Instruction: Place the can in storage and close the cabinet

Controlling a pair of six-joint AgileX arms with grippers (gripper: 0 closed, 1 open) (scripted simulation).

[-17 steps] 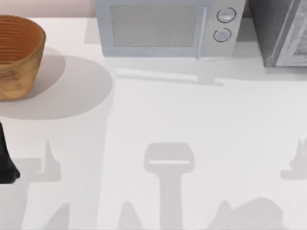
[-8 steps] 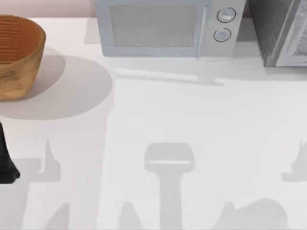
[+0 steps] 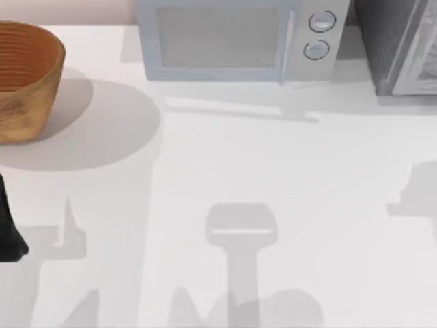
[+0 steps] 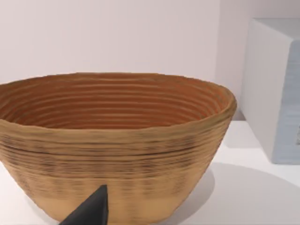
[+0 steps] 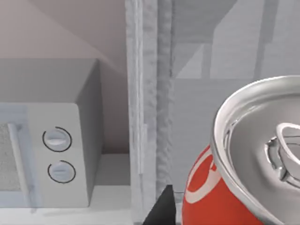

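The can [image 5: 234, 187] — red body, white marking, silver top with its pull tab — sits close up in the right wrist view, just beside a dark fingertip [image 5: 161, 208] of the right gripper, though whether that gripper is clenched on it I cannot tell. Beyond the can stands the grey cabinet [image 5: 150, 108] with its door edge facing the camera, and the microwave [image 3: 235, 41] sits beside it at the back of the white bench [image 3: 273, 171]. The left arm [image 3: 8, 232] is parked at the bench's left edge near the woven basket [image 3: 24, 78] — its gripper's state cannot be told either.
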